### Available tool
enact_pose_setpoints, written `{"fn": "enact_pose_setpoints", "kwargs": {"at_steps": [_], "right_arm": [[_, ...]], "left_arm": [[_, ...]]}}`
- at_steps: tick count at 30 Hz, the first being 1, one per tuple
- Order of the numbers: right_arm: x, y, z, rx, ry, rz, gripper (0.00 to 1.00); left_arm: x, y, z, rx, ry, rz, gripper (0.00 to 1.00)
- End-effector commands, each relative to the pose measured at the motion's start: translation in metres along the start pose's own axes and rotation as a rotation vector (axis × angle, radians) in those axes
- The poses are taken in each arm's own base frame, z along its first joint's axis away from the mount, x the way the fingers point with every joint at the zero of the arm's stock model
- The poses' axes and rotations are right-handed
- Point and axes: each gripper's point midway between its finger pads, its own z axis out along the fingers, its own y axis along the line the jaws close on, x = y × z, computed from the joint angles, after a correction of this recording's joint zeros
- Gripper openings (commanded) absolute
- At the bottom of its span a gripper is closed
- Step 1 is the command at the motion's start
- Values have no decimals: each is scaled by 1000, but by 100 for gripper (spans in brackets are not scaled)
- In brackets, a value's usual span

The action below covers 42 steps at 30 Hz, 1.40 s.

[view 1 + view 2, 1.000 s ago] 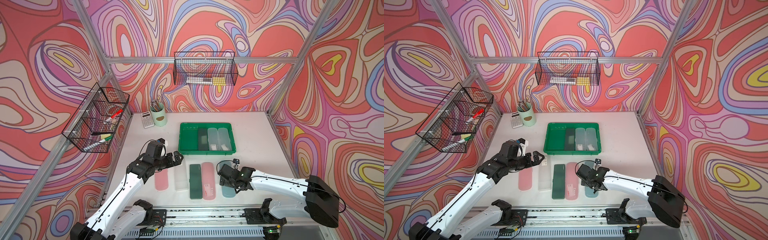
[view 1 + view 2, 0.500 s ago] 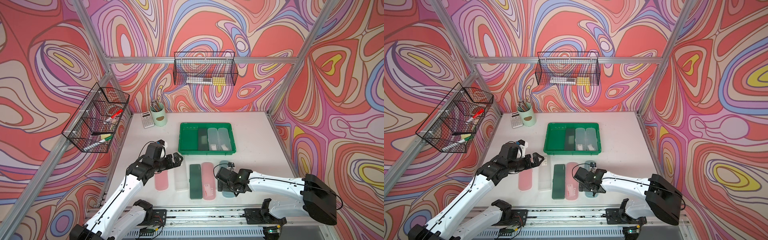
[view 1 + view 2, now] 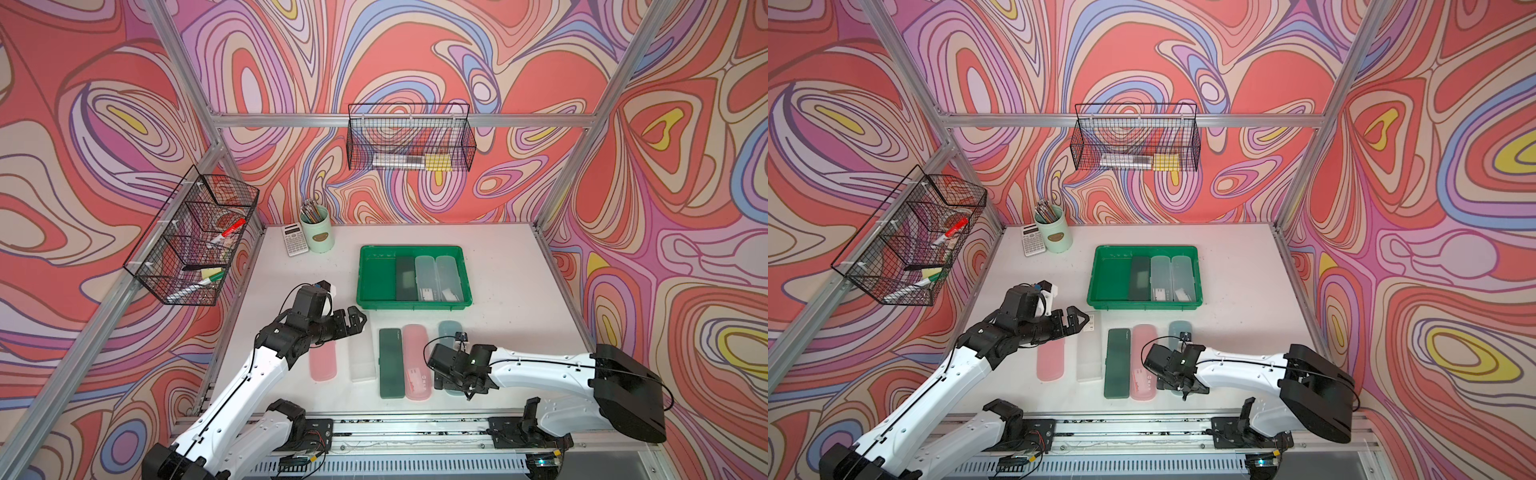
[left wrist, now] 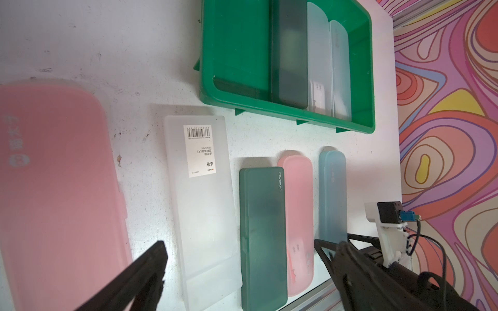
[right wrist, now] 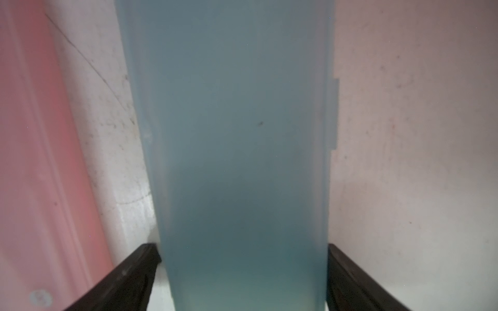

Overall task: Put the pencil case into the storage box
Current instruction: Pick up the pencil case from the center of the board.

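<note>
The storage box (image 3: 376, 276) sits mid-table (image 3: 498, 270) with three pencil cases (image 3: 426, 277) side by side in its right part. Just near of it, a row of five pencil cases (image 3: 390, 361) runs left to right. The left gripper (image 3: 353, 322) hangs above the far ends of the two leftmost, and the right gripper (image 3: 453, 384) straddles the near end of the rightmost pencil case (image 3: 449, 332). At the far left corner a calculator (image 3: 296, 244) lies just left of a pen cup (image 3: 316, 233); a wire basket (image 3: 195, 245) hangs on the left wall and a second wire basket (image 3: 411, 141) on the far wall.

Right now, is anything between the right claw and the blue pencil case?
No. The right gripper straddles the blue pencil case, nothing between. Only bare table separates it from the storage box.
</note>
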Motion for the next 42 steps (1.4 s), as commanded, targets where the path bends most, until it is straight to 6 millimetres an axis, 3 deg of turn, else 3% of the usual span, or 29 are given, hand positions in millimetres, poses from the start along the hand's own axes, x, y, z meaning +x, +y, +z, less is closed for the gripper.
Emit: {"fn": "enact_pose_setpoints", "kwargs": {"at_steps": [1, 12, 24, 33, 42], "right_arm": [[7, -11, 16, 69, 3, 24, 93], [10, -31, 11, 129, -67, 95, 74], [-18, -39, -34, 98, -206, 137, 62], [-41, -44, -68, 114, -300, 155, 58], [-66, -26, -107, 49, -380, 130, 58]], "left_arm": [[0, -2, -8, -11, -1, 29, 100], [-1, -1, -6, -8, -10, 18, 99], [-1, -3, 0, 14, -4, -1, 99], [-35, -26, -11, 42, -90, 88, 99], [-76, -74, 0, 164, -71, 77, 99]]}}
